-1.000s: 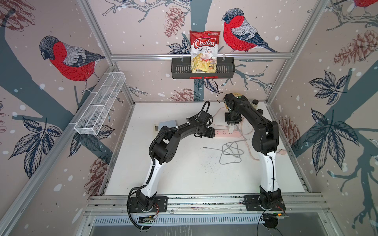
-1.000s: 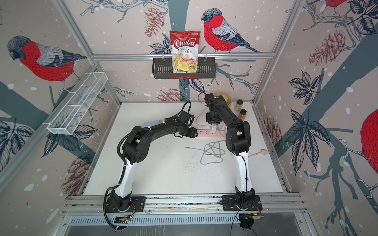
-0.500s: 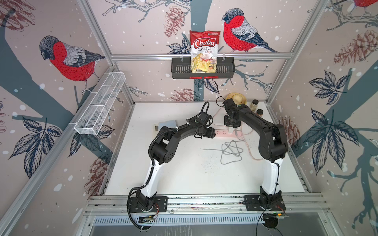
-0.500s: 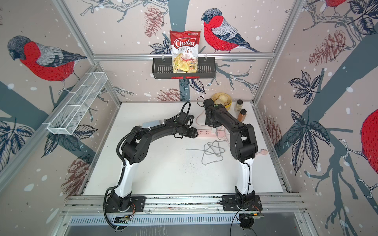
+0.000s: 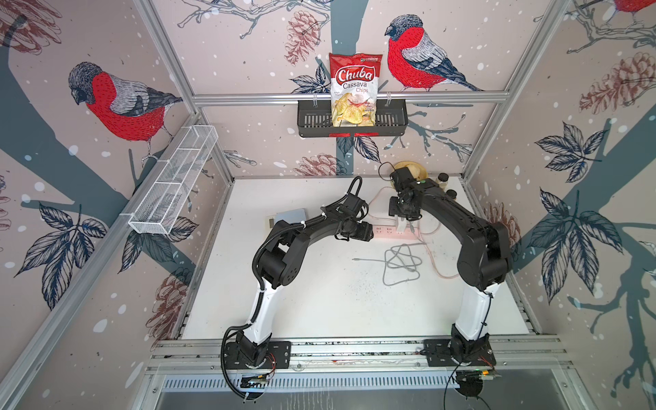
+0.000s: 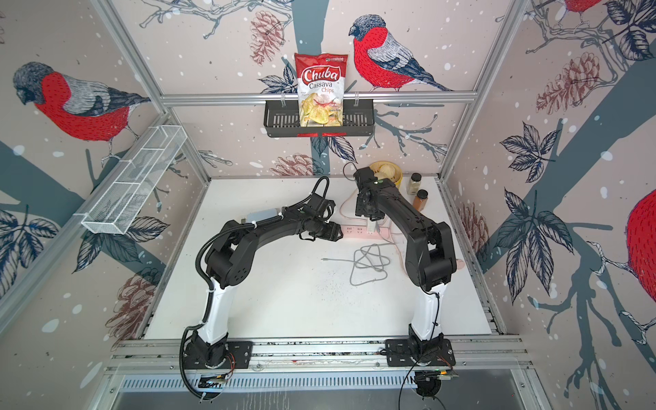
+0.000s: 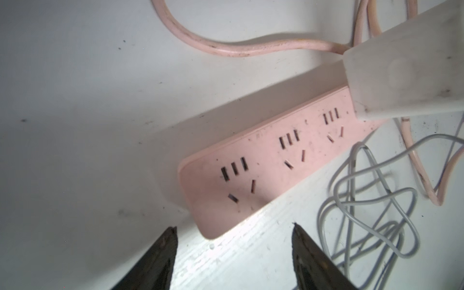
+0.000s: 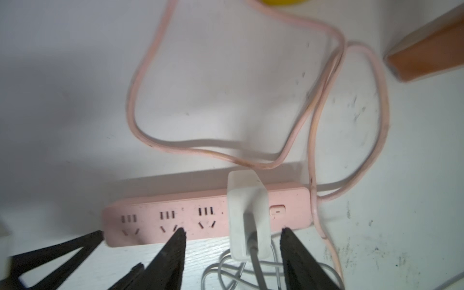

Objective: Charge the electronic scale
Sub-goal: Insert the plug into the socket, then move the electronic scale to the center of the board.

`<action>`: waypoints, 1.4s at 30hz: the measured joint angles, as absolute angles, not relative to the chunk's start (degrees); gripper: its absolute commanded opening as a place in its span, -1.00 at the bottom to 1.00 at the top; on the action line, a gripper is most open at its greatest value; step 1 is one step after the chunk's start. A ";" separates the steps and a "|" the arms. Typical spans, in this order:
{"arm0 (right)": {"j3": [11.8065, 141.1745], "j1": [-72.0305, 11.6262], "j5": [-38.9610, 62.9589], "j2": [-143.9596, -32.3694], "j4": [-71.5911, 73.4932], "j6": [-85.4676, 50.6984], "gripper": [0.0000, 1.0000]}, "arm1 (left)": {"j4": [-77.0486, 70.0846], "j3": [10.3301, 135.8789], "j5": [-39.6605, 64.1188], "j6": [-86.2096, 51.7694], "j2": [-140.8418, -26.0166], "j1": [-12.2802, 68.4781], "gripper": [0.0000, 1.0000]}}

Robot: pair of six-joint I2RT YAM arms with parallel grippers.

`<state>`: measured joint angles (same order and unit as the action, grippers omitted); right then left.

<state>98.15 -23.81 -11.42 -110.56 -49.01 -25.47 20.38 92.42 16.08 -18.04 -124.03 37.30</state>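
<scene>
Risk: the right gripper (image 8: 233, 229), fingers spread above the white charger (image 8: 248, 216) in the pink power strip (image 8: 175, 218), could tug it loose when moving. The left gripper (image 7: 234, 226), also spread, holds nothing. The scale (image 5: 289, 216) sits near the table's (image 5: 319, 301) left edge, and the free end of the grey cable (image 5: 400, 264) lies well apart from it.

charger (image 5: 401, 227): upright on pink power strip (image 5: 385, 232) | grey cable (image 5: 401, 264): coiled at strip's 6 o'clock | electronic scale (image 5: 290, 215): strip's 9 o'clock, apart
</scene>
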 measured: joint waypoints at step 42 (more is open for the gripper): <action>105.10 -51.86 11.73 -129.49 -33.91 -25.87 -0.12 | 35.46 91.48 19.49 -4.45 -122.91 -1.89 0.58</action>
<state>105.10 -51.86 11.73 -129.49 -33.91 -25.87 35.46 91.48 19.49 -4.45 -122.91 -1.89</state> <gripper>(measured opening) 0.445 0.791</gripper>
